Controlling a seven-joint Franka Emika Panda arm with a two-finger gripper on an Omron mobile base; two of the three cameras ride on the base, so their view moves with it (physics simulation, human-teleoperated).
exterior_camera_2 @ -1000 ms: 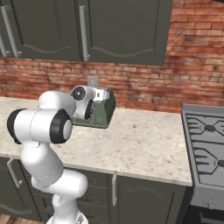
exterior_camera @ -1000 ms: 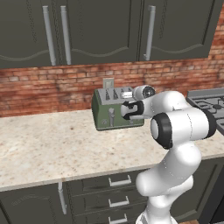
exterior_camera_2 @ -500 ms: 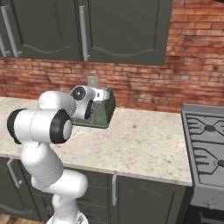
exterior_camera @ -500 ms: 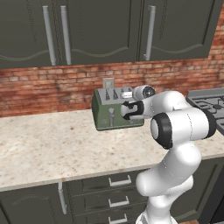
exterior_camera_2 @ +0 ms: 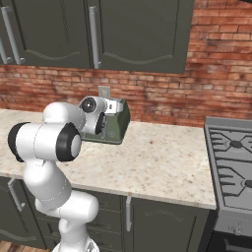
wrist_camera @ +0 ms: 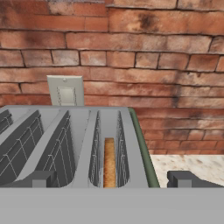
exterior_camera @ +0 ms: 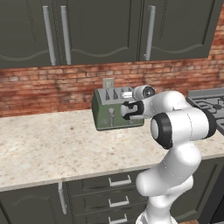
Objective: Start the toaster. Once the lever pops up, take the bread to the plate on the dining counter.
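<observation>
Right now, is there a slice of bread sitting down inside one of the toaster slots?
Yes, the hand view shows the golden-brown bread standing edge-up inside the rightmost slot of the toaster.

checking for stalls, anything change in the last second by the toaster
Nothing visibly changed. The open gripper hangs at the front of the toaster as before, holding nothing, and the bread sits down in the rightmost slot.
</observation>
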